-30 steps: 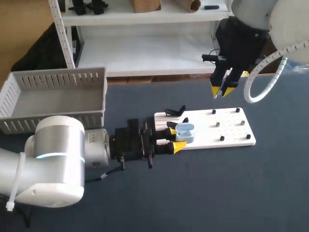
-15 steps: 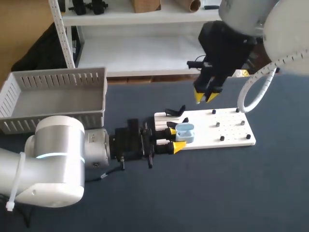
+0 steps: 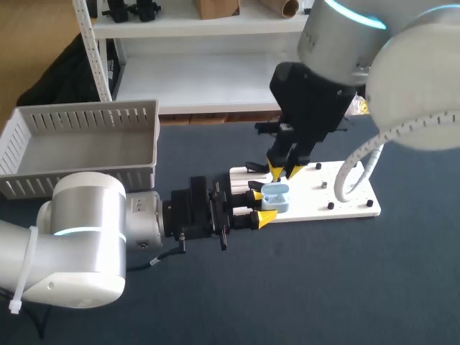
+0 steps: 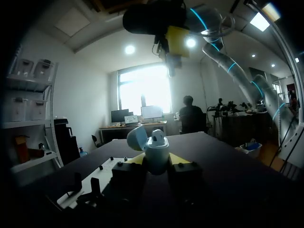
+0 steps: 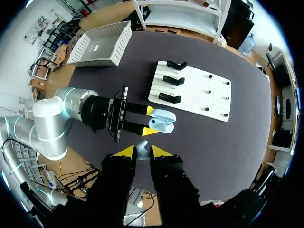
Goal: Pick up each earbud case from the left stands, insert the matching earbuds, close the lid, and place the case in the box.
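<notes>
A light blue earbud case (image 3: 277,195) with its lid swung open is held over the left end of the white board (image 3: 345,188), and my left gripper (image 3: 261,206) is shut on it from both sides. In the left wrist view the case (image 4: 156,151) stands upright between the yellow tips, lid (image 4: 137,137) tilted back. My right gripper (image 3: 282,171) hangs just above the case, shut on a small pale earbud (image 5: 142,148). From the right wrist view the case (image 5: 162,120) lies straight below and ahead of the right gripper (image 5: 142,153).
Three black stands (image 5: 172,80) line the board's left edge, and small black pegs (image 3: 330,205) dot its right part. A grey slatted box (image 3: 86,144) sits at the table's far left. Dark tabletop surrounds the board.
My right arm has swung left and down from above the board's far edge to just over the open case. The left arm and the case have kept still.
</notes>
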Controlling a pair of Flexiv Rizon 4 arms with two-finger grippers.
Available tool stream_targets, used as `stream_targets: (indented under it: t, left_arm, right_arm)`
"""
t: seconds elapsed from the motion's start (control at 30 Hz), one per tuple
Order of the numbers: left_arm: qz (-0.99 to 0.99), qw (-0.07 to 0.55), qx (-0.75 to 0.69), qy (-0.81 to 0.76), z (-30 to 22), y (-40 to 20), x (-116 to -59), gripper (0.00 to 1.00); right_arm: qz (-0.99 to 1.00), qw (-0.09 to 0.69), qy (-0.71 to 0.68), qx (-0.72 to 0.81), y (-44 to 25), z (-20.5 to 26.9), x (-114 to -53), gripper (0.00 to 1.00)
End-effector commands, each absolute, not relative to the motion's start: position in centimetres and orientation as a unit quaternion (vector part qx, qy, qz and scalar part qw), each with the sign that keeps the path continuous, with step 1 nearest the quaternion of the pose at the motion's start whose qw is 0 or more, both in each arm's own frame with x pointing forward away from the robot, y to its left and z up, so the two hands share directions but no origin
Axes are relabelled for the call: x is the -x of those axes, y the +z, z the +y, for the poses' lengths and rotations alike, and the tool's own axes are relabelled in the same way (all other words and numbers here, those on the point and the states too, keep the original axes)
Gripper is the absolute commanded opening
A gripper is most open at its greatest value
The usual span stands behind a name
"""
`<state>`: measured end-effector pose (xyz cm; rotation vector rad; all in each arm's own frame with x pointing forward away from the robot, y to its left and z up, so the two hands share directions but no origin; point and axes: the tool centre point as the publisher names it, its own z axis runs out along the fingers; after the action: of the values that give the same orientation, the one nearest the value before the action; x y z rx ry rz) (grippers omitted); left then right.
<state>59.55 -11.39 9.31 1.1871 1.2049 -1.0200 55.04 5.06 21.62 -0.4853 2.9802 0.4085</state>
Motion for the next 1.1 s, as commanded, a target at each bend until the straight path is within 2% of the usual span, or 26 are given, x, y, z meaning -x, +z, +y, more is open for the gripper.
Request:
stream_targets:
  t: [0.03, 0.43, 1.1]
  left_arm:
    - [0.510, 0.557, -0.498, -0.426, -11.5, 9.2, -59.2, 0.00]
    - [0.510, 0.557, -0.498, -0.426, -11.5, 9.2, -59.2, 0.00]
    - [0.510, 0.557, -0.498, -0.426, -11.5, 9.2, -59.2, 0.00]
  right_arm:
    - [0.977, 0.052, 0.132, 0.160, 20.6, 5.5, -55.0, 0.00]
    - [0.976, 0.083, 0.121, 0.161, 18.7, 6.0, -55.5, 0.00]
    - [0.976, 0.081, 0.117, 0.163, 17.1, 6.3, -56.9, 0.00]
